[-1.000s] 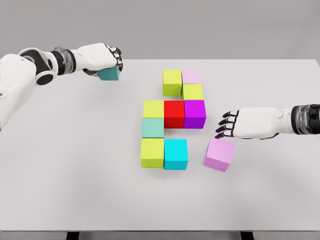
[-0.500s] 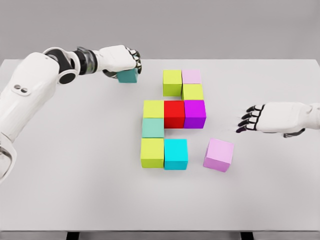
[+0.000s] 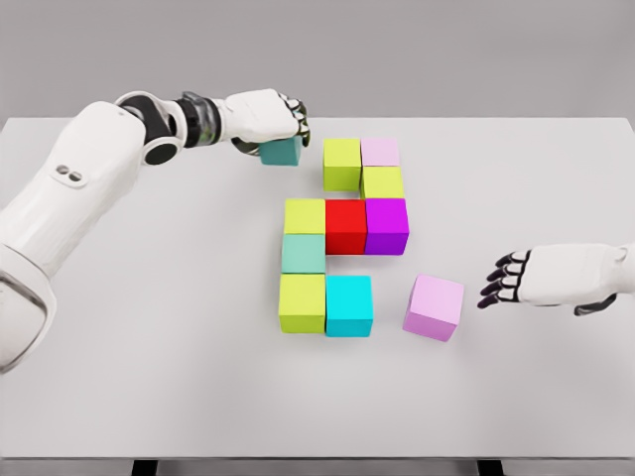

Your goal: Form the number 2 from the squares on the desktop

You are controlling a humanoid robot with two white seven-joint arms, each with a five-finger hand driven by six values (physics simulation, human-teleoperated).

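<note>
Teal cube (image 3: 281,152) sits clamped under the left hand's (image 3: 266,116) fingers, just left of the block figure; the right hand (image 3: 556,277) hovers empty, fingers loosely apart, beside a lilac cube (image 3: 434,306).

The tabletop (image 3: 149,377) looks like a smooth, matt, pale grey sheet with no grain or sheen. The blocks read as smooth matt plastic in flat, even colours: the red block (image 3: 346,224), the purple block (image 3: 386,224) and the pale pink block (image 3: 435,306) show only soft shading on their sides. The left arm (image 3: 69,198) has a smooth white plastic-like shell with a faint gloss. The right hand (image 3: 556,278) has the same white shell, and its fingers (image 3: 501,283) are dark.
</note>
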